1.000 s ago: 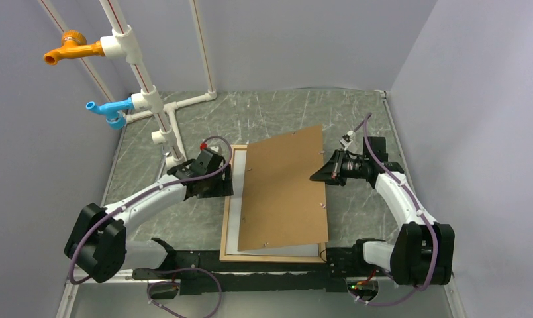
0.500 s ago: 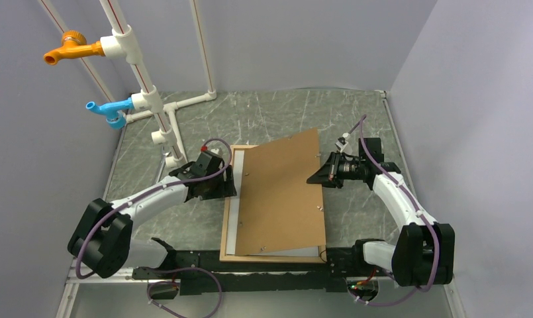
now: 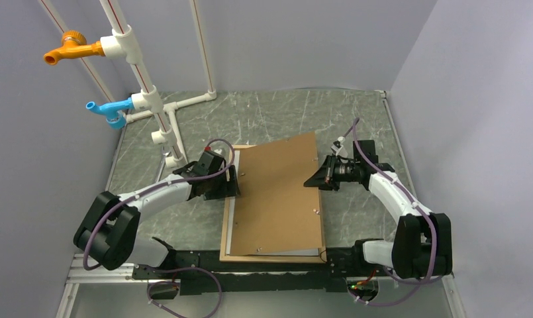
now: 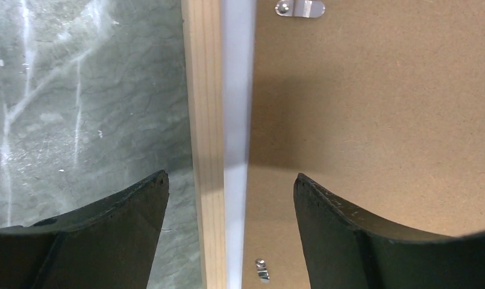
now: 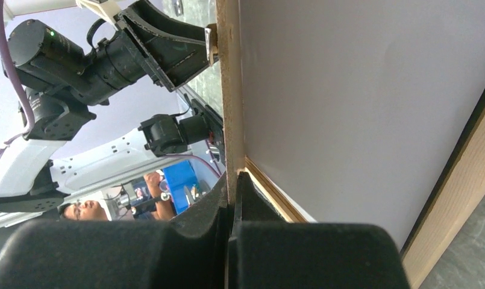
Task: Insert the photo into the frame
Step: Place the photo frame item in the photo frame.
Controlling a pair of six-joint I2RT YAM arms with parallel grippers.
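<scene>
Compared with the earlier top view, the flat brown backing board point(image 3: 277, 199) sits further left. Its left edge now lies close along the left rail of the thin light-wood rectangular frame point(image 4: 206, 120), so less white shows there. Both arms have closed in toward the centre.

The frame lies flat on the grey-green marbled desk point(image 3: 263, 112), lower centre of the top view. Its long axis runs from the bottom of the picture toward the top.

The large thin photo point(image 4: 237, 90) lies inside the frame, plain white back up, on the same axis. Only a narrow white strip shows along the left and bottom edges; the board covers the rest.

The board is skewed, its upper right corner reaching furthest up the picture. In the right wrist view its right edge stands clear above the white surface.

The right claw point(image 3: 313, 180) is clamped tight on that raised edge. The left claw point(image 3: 229, 180) is spread wide and grips nothing. One finger point(image 4: 107, 235) is over the desk, the other over the board, with the left frame rail and white strip between them.
</scene>
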